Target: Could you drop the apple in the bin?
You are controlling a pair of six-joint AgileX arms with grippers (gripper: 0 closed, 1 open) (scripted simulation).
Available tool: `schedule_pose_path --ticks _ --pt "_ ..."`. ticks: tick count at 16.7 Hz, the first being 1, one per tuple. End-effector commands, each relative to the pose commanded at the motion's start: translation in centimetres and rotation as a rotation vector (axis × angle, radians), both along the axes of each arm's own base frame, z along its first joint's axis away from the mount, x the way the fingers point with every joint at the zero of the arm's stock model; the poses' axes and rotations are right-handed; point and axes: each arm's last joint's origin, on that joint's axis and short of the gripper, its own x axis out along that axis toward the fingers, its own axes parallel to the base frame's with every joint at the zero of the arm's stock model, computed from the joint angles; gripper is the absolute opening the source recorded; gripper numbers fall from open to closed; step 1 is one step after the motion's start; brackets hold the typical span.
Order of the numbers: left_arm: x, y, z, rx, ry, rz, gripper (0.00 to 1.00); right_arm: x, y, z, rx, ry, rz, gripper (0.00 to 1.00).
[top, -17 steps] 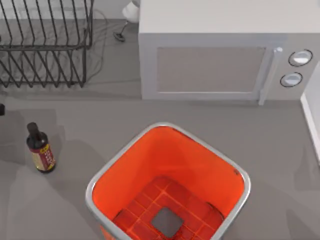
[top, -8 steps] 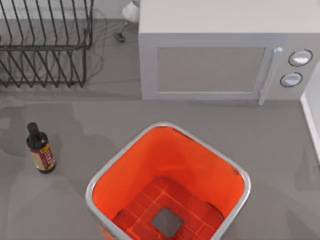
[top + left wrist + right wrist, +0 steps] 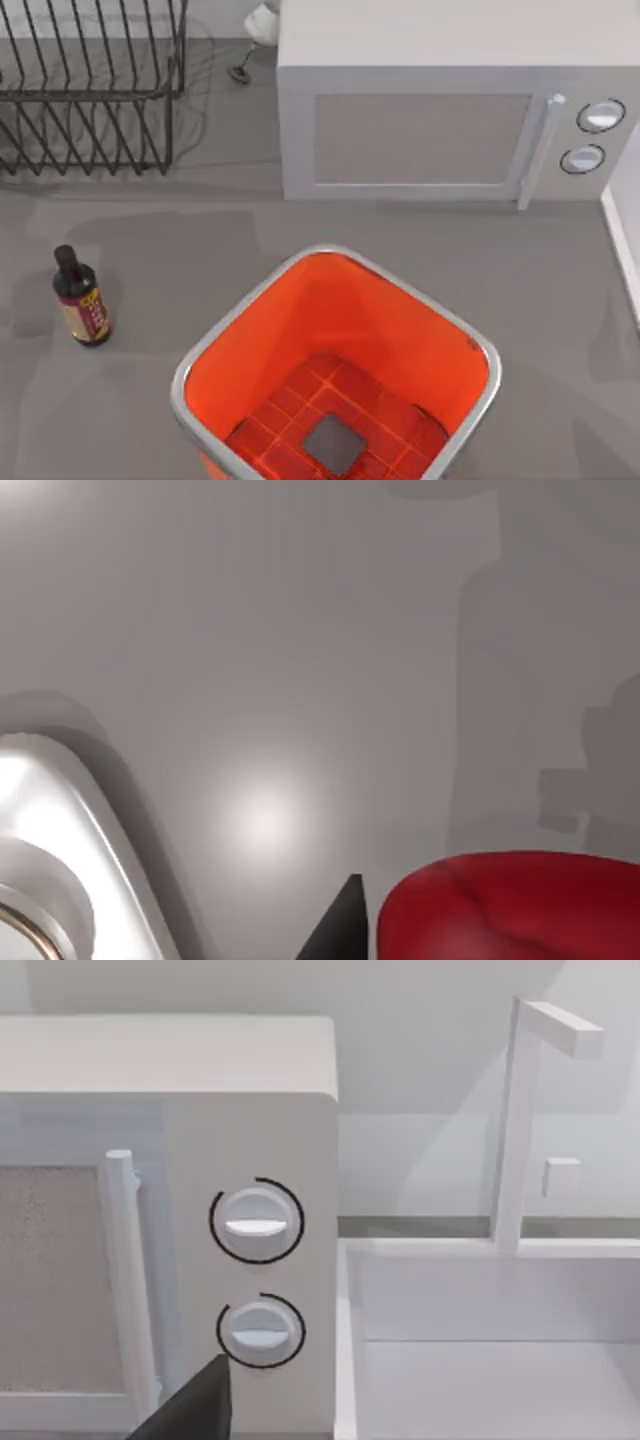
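The apple (image 3: 510, 905) is dark red and sits close under the left wrist camera, above the grey table. My left gripper (image 3: 490, 945) is shut on it, with one black fingertip (image 3: 340, 925) touching its side. A silver-grey object shows off to one side of the apple in that view. In the top view the orange-red bin (image 3: 335, 350) stands at the front centre, with a gridded floor and a grey square in the middle. A dark part of my right gripper (image 3: 190, 1410) faces the microwave's knobs.
A white microwave (image 3: 430, 110) stands at the back, a black wire rack (image 3: 90, 90) at the back left. A dark bottle (image 3: 82, 300) stands left of the bin. A white basin (image 3: 490, 1340) lies beside the microwave at the right edge.
A dark bit of arm at the top view's left edge has gone from sight. The arm's shadow on the table has drifted right, toward the bin. Bin and bottle have not moved.
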Motion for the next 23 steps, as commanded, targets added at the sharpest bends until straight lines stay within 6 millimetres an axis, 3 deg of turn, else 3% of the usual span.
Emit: schedule_pose_path --ticks 5,8,11,15,19,21,23 --pt "0.0 0.0 0.0 0.001 0.001 -0.001 0.00 0.0 0.0 0.0 0.000 0.000 0.000 1.00" --pt "0.3 -2.4 0.2 0.007 -0.006 -0.092 0.00 0.0 0.0 0.0 0.000 0.000 0.000 1.00" --pt "0.4 -8.2 0.4 0.019 -0.013 -0.309 0.00 0.0 0.0 0.0 0.000 0.000 0.000 1.00" --pt "-2.3 -19.1 0.4 0.034 -0.016 -0.733 0.00 0.0 0.0 0.0 0.000 0.000 0.000 1.00" --pt "-9.3 -29.6 0.2 0.047 -0.030 -1.228 0.00 0.0 0.0 0.0 0.000 0.000 0.000 1.00" --pt "-13.3 -33.0 0.3 0.054 -0.050 -1.445 0.00 0.0 0.0 0.0 0.000 0.000 0.000 1.00" --pt "-16.8 -35.0 0.5 0.061 -0.076 -1.613 0.00 0.0 0.0 0.0 0.000 0.000 0.000 1.00"
